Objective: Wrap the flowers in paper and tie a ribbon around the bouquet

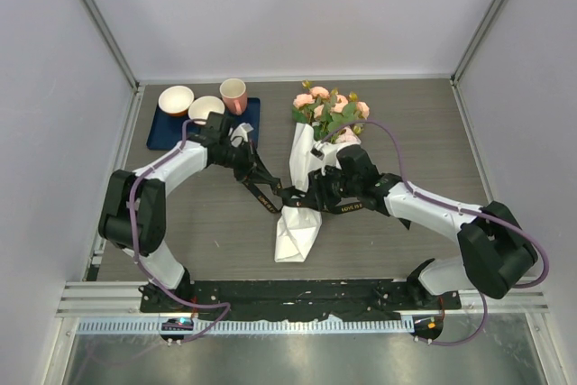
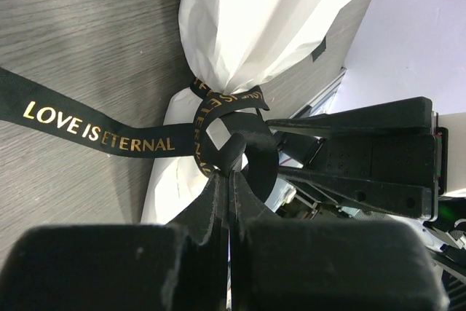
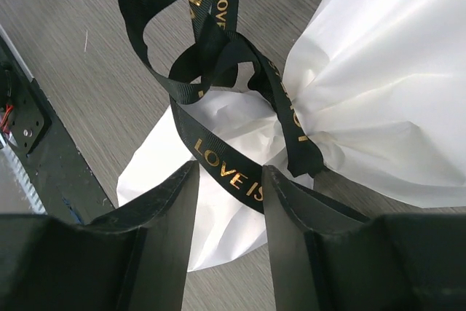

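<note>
Bouquet (image 1: 300, 146) of pale pink roses (image 1: 329, 107) and green leaves in a cone of thin white paper (image 2: 247, 20), lying mid-way across the grey wood-grain bench (image 1: 424, 123) between your two arms, blooms pointing away from the bases.

Your left end effector (image 2: 229, 169) was clamped fully shut on a fold of the long, narrow black ribbon (image 2: 95, 125) with gold lettering, just beside the crossing of the strands. Your right end effector (image 3: 229, 180) stood roughly half open, one finger on either side of a lettered strand that ran between them. The strand looked unpinched, so you could not count it as held.

Likely hazards from this position:
- Closing the right fingers could have missed the strand. It could also have caught the paper lying directly beneath and torn the sheet.
- An uneven pull against the left hold could have dragged the light bouquet across the bench. It could equally have slid the loop down toward the tail, where it would slip off.
- The two end effectors sat very near each other at the knot, so contact between them was a risk.

The ribbon encircled the paper at its narrow waist. The wrap flared above it and ended in a crumpled, folded tail toward the near edge. The crossing showed an open gap and did not look drawn tight.
</note>
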Robot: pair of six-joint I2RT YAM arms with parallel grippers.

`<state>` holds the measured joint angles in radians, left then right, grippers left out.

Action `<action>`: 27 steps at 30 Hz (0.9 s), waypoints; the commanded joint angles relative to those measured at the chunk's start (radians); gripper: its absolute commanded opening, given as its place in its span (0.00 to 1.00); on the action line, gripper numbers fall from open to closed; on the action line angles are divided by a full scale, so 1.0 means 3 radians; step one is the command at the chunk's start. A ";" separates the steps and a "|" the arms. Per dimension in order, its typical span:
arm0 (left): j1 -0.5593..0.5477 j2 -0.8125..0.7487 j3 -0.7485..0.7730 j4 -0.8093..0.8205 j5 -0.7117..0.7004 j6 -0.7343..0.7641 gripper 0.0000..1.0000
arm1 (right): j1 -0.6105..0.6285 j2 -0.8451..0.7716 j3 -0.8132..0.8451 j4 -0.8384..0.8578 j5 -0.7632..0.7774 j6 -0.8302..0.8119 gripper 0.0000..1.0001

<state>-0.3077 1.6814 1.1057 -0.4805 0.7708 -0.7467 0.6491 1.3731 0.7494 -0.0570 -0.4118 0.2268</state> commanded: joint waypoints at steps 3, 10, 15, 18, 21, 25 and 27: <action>0.0136 -0.0225 -0.0040 -0.0111 0.0038 0.0132 0.00 | 0.0040 0.0020 0.0003 0.0134 -0.0187 -0.0050 0.45; 0.0156 -0.0261 -0.0076 -0.0183 0.0023 0.0168 0.00 | 0.0076 0.0056 -0.0008 0.0170 -0.0177 -0.0025 0.45; 0.0156 -0.0271 -0.0132 -0.0209 0.0013 0.0198 0.00 | 0.0101 0.0076 0.0023 0.0144 0.0109 -0.0091 0.52; 0.0156 -0.0276 -0.0183 -0.0208 0.0008 0.0214 0.00 | 0.0112 0.0061 0.0069 0.0134 0.0217 -0.0101 0.49; 0.0161 -0.0297 -0.0239 -0.0203 0.0003 0.0219 0.00 | 0.0127 0.0056 0.0064 0.0169 0.0304 -0.0112 0.42; 0.0156 -0.0333 -0.0280 -0.0209 -0.0013 0.0239 0.00 | 0.0173 0.0112 0.0058 0.0170 0.0376 -0.0168 0.44; 0.0156 -0.0348 -0.0285 -0.0209 -0.0002 0.0244 0.00 | 0.0214 0.0137 0.0059 0.0170 0.0396 -0.0178 0.46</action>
<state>-0.2623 1.6245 1.0245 -0.5373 0.7662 -0.6964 0.6910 1.4033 0.7422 -0.0486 -0.3302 0.2039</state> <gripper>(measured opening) 0.012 0.449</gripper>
